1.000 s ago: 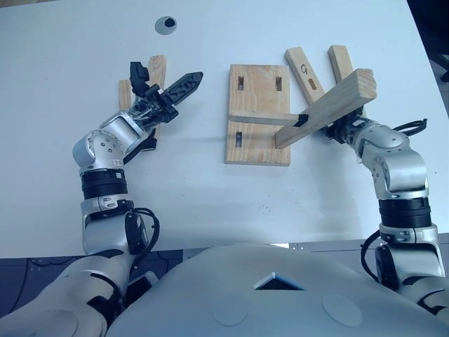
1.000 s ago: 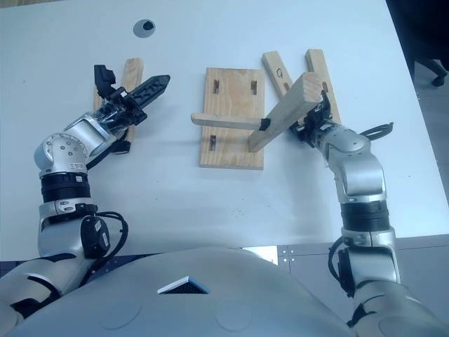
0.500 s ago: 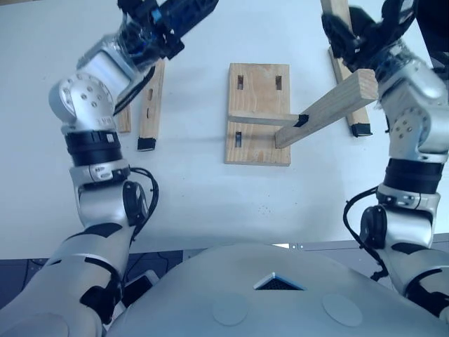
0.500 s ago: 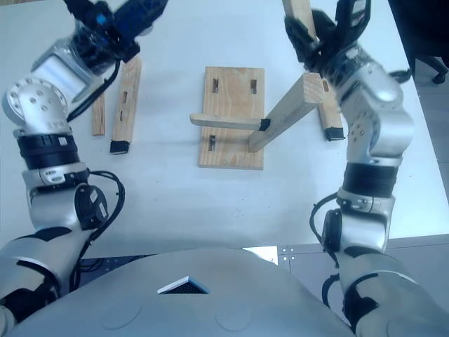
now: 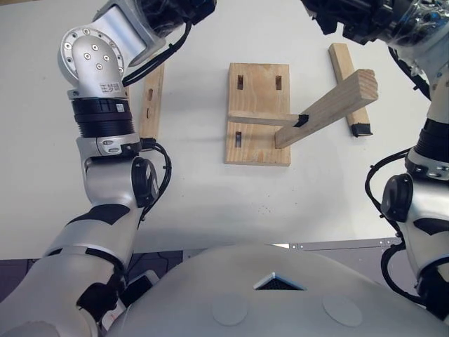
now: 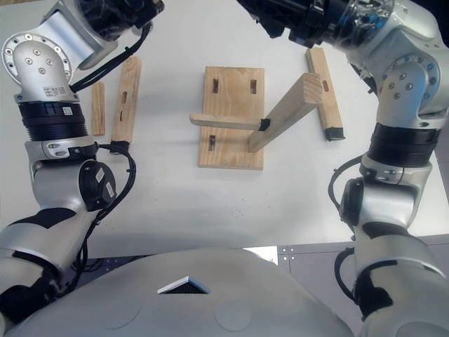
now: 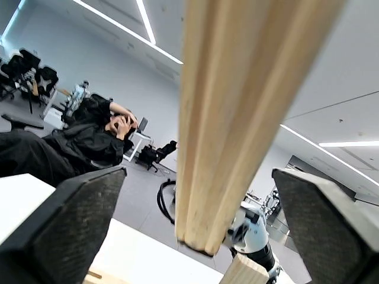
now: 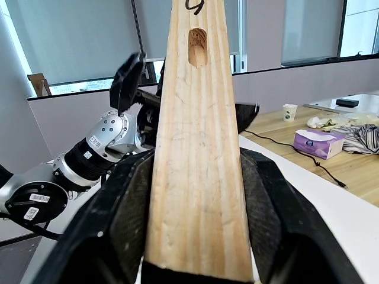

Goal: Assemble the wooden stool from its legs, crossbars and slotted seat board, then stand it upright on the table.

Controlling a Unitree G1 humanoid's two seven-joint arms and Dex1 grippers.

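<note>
The slotted seat board (image 5: 258, 144) lies flat mid-table. A crossbar (image 5: 261, 119) runs from over the board into a leg (image 5: 330, 109) that leans up to the right. Another leg (image 5: 349, 88) lies to their right. At the left lie a leg (image 6: 125, 105) and a short crossbar (image 6: 97, 107). Both arms are raised above the table's far side. My right gripper (image 8: 195, 195) is shut on a slotted leg (image 8: 198, 118) held up in the air. My left gripper (image 7: 195, 231) is open, its pads (image 7: 65, 231) wide apart on either side of that leg's other end (image 7: 237, 118).
The white table (image 5: 210, 189) has bare room in front of the board and between the board and the left pieces. Its right edge runs close past the lying leg. Desks and chairs stand in the room behind.
Both arms rose from the table. The right gripper took the marked leg from the right side and lifted it. The left gripper left the left-hand pieces lying and came up around that leg.
</note>
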